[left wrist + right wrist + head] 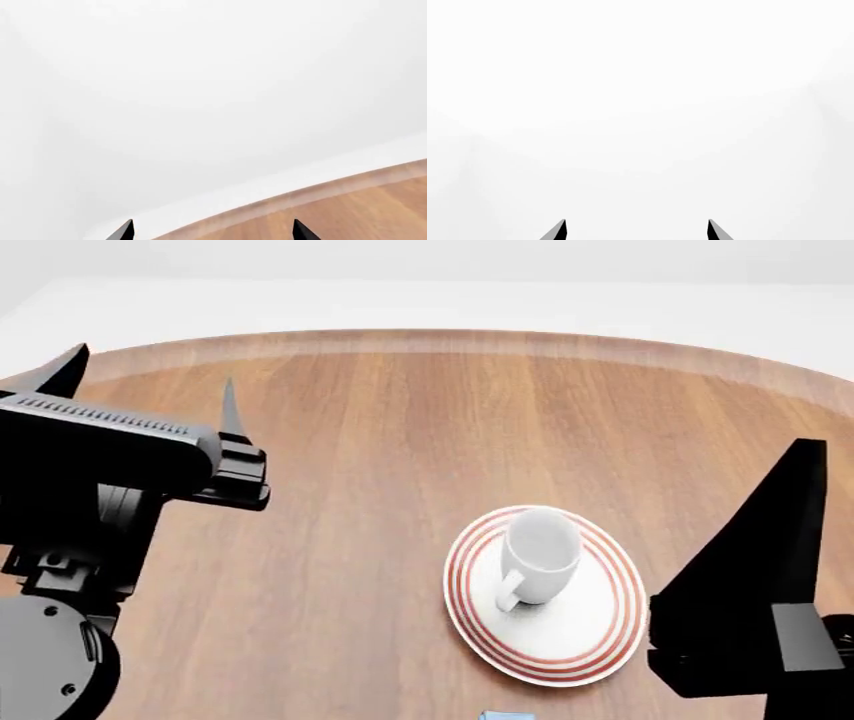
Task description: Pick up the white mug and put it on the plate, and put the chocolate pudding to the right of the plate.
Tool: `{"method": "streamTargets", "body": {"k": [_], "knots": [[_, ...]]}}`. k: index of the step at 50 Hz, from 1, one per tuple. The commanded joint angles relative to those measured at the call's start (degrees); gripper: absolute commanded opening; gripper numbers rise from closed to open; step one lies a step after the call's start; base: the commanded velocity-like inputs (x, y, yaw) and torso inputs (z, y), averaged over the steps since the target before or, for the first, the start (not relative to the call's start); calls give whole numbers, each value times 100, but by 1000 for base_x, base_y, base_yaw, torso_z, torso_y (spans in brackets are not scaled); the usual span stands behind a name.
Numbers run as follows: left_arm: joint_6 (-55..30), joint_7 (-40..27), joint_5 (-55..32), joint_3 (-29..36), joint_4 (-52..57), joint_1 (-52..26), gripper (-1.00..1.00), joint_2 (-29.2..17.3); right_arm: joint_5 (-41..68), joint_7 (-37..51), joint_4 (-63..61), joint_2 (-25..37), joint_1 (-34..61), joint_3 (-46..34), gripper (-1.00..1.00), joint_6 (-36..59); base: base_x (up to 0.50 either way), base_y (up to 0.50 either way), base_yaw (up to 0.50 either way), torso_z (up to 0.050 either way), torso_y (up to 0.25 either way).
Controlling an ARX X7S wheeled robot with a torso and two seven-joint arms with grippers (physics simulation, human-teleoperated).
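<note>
Glossy ceramic white mug point(541, 552) (smooth); wood-grain table point(347, 490).

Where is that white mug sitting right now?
In the head view the white mug stands upright on the plate, right of the table's middle, handle toward the robot, between the two raised arms and touched by neither gripper.

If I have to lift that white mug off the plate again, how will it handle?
The white mug looks glossy and rigid, so it may slip in a light pinch. It stands upright on the plate, handle toward the robot, so a hard nudge could tip it over. Likely brittle if dropped.
</note>
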Motion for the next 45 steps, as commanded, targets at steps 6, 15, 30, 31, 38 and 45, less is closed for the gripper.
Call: {"method": "streamTargets", "body": {"k": [6,15,30,31,38,45], "knots": [[-83,-36,240,-167,109,48,100,36,370,1261,-1435,679,669,-603,100,2629,0,0,0,0,0],[-65,-15,172,-193,114,50,100,54,1902,6585,-1437,3330,7055,-7965,100,1625,0,0,0,0,0],[2,8,65,-194,-2,152,100,29,3779,6587,-1437,2683,6856,-7272,100,2684,0,0,0,0,0],[7,5,63,-190,-11,166,100,30,3779,6587,-1437,2614,6803,-7193,100,2763,0,0,0,0,0],[41,25,40,-174,-62,231,100,46,4620,6587,-1437,2164,6312,-6056,100,3745,0,0,0,0,0],[78,54,16,-165,-113,285,100,66,5671,6587,-1437,1415,5738,-5007,100,4795,0,0,0,0,0]]}}
